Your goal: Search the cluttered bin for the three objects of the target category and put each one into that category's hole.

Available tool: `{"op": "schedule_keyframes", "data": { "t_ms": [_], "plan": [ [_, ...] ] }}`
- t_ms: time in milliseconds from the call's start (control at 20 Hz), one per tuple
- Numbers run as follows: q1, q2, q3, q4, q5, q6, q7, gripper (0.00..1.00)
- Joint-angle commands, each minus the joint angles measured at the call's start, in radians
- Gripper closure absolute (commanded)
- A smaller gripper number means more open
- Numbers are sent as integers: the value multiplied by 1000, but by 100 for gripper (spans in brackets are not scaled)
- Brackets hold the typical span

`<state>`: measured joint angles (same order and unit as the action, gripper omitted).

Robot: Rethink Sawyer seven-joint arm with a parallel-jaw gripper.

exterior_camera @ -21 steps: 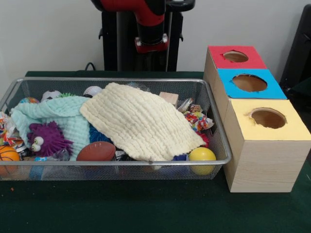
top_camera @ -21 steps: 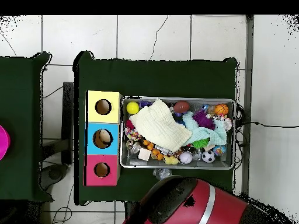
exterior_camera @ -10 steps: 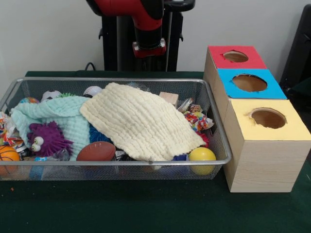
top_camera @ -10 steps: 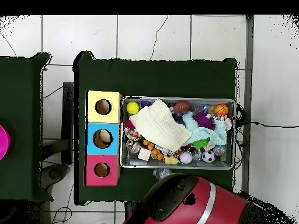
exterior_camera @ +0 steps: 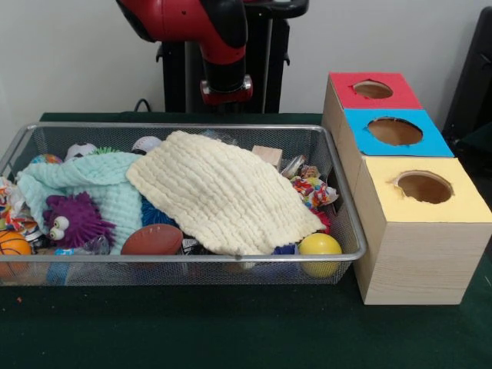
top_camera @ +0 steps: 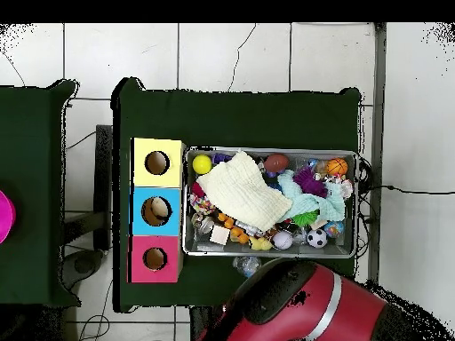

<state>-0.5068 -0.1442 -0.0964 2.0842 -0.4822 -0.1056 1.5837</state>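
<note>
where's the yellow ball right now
Front view: the yellow ball sits in the wire bin's near right corner, beside the yellow-topped box, just past the cream cloth's edge.

The red and black robot arm [exterior_camera: 207, 34] is swinging sideways above the far rim of the silver wire-mesh bin [exterior_camera: 192, 127]: in the front view its red-ringed lower end is now sitting further left and slightly lower than a second ago, and more of its red elbow is showing at the top. In the overhead view the arm's red bulk [top_camera: 298, 306] is shifting right along the bottom edge.
</note>
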Motion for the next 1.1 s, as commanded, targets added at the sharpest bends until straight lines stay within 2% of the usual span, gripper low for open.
{"op": "schedule_keyframes", "data": {
  "t_ms": [50, 350, 650, 950, 1100],
  "plan": [
    [-15, 13, 112, -218, 20, 88, 70, 0],
    [-12, -2, 113, -215, 18, 106, 82, 0],
    [-6, -53, 101, -165, 9, 77, 101, 0],
    [31, -129, 61, -104, 33, 107, 125, 0],
    [24, -129, 55, -89, 27, 90, 132, 0]
  ]
}}
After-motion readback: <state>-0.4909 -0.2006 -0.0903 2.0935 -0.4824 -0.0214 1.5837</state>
